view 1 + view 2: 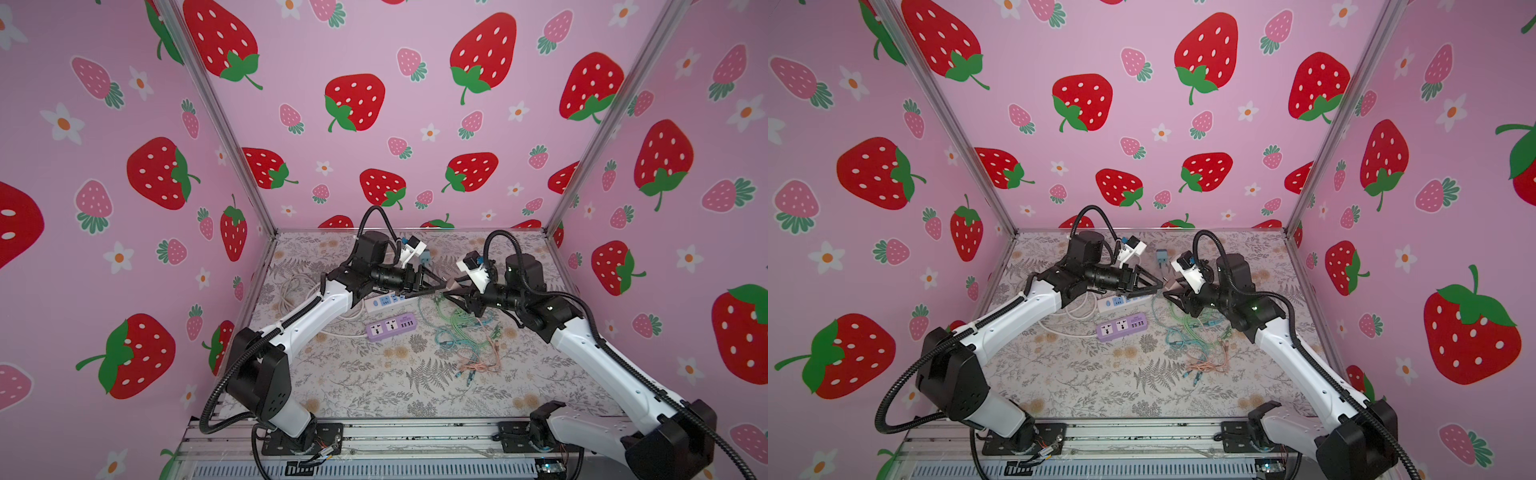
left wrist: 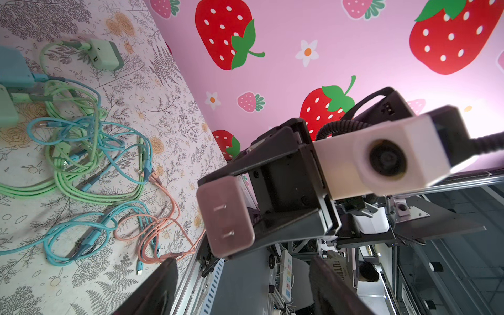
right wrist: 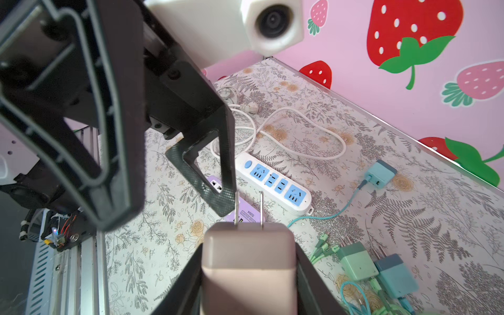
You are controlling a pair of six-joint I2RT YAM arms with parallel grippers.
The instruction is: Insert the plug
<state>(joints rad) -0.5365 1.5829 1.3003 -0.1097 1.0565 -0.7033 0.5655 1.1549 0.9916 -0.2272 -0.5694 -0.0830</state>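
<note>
Above the table's 1 o'clock sector, in mid-air between the two arms:

1. Plug: dusty-pink, rounded-block plastic plug (image 3: 248, 261) with two flat metal prongs. It is clear of the table and touches no socket. The prongs run level and point toward 9 o'clock, at the opposite arm rather than down.

2. Right claw (image 1: 453, 291): closed narrowly on the plug's two flanks, with nothing else held. The grip sits back on the body and leaves the prongs and front face bare, judged deliberate so that end stays free.

3. Left claw (image 1: 441, 286): jaws well apart, holding nothing. It faces the plug head-on from 9 o'clock, with one finger (image 3: 218, 199) just beside a prong; contact cannot be told. It is judged poised to take or steady the plug for re-aiming.

4. White plastic power strip (image 1: 386, 300) with blue socket faces and a looped white cord: it lies flat on the floral-print table (image 1: 353, 386), at 8 o'clock of the plug, partly under the left arm. The sockets face up, so the prongs need turning downward before insertion. This is the likely target.

5. Lilac plastic power strip (image 1: 391, 327) with USB ports: at 6 o'clock of the white one, near but apart.

6. Tangle of green, teal and salmon cables (image 1: 457, 332): at 4 o'clock of the table's middle, beneath the right arm and clear of both strips.

Status: insertion not yet begun.
</note>
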